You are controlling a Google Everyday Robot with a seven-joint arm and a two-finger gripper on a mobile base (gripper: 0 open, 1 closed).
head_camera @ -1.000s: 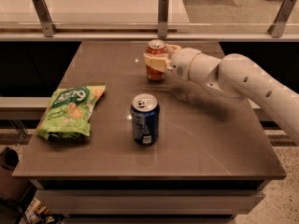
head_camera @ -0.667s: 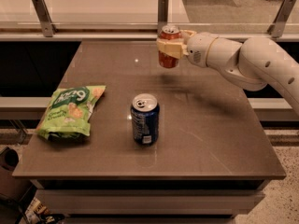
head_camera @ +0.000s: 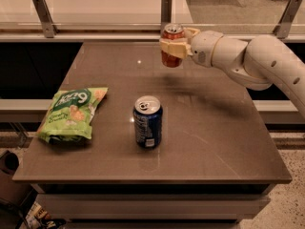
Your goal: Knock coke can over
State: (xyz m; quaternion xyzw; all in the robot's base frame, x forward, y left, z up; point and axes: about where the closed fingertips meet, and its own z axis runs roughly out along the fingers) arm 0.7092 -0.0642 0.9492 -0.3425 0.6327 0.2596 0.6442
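Gripper [head_camera: 172, 48] held the coke can [head_camera: 173, 32] upright over the far part of the table [head_camera: 219, 132].
In the camera view, the pale fingers were clamped around the can's middle, and it seemed to hang clear of the surface, with a blurred shadow beneath. A dark blue can [head_camera: 147, 123] stood near the front, well apart. A green chip bag [head_camera: 74, 113] lay towards the picture's left.

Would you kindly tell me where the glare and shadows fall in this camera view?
In the camera view, the gripper holds the coke can above the far side of the table, with a soft shadow on it beneath; small glints sit on the tabletop left of that shadow and beside the blue can; the pale surface behind the rail is brightest.
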